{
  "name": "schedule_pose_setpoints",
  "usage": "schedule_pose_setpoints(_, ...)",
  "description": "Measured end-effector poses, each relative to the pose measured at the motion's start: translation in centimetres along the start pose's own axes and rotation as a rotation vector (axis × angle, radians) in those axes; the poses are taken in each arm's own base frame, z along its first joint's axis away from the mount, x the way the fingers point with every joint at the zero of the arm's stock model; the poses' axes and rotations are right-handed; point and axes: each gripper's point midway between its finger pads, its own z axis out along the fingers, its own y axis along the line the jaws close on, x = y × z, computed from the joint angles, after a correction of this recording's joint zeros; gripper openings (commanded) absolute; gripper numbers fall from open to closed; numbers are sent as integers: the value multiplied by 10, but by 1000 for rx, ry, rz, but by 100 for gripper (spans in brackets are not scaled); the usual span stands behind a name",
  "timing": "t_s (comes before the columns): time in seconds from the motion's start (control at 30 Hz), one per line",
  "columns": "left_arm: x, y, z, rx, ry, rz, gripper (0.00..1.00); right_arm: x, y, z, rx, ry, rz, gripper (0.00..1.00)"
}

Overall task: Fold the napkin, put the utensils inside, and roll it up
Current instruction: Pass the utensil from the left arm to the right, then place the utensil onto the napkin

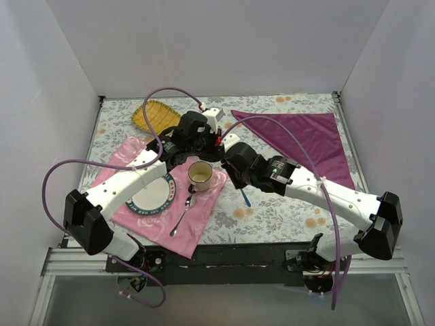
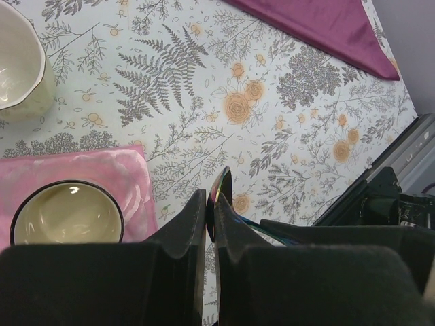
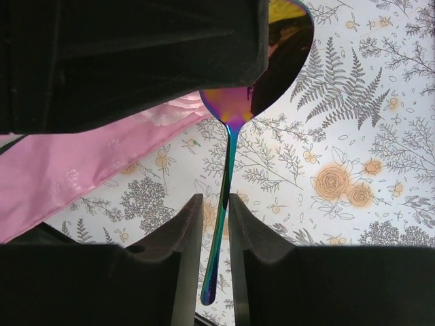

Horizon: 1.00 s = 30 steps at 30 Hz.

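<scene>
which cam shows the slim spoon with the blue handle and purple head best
Right wrist: the slim blue-handled spoon with the shiny purple head shows nearly whole, head to handle tip. Left wrist shows only the head's thin edge and part of the blue handle; top external only the blue handle end.

Place: we read this as a robotics lab cell staged as a dining table | Evidence: plain white enclosure walls, bare aluminium frame rail, two bolted white-and-black robot arms | Props we see: floral-printed tablecloth, dark purple satin napkin, pink cloth placemat.
</scene>
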Motion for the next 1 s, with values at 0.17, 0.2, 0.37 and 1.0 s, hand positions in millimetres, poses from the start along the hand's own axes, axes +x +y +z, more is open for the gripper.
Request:
schedule_pose_setpoints(0.17,-1,1,-1,7,2,-11,0,-2,0,1,1,-9,-1,17)
schedule_pose_setpoints(0.2,-1,2,-1,8,2,-15,0,-3,-1,1,3,-12,-3,12)
schedule_pose_setpoints(0.37,-3,4,-2,13,3,-29,0,-5,-5,2,22,-21,-10,1)
schedule_pose_setpoints(1.0,-26,61,-19,-140,-95,-153,98,43,-160,40,225,52,-31,1)
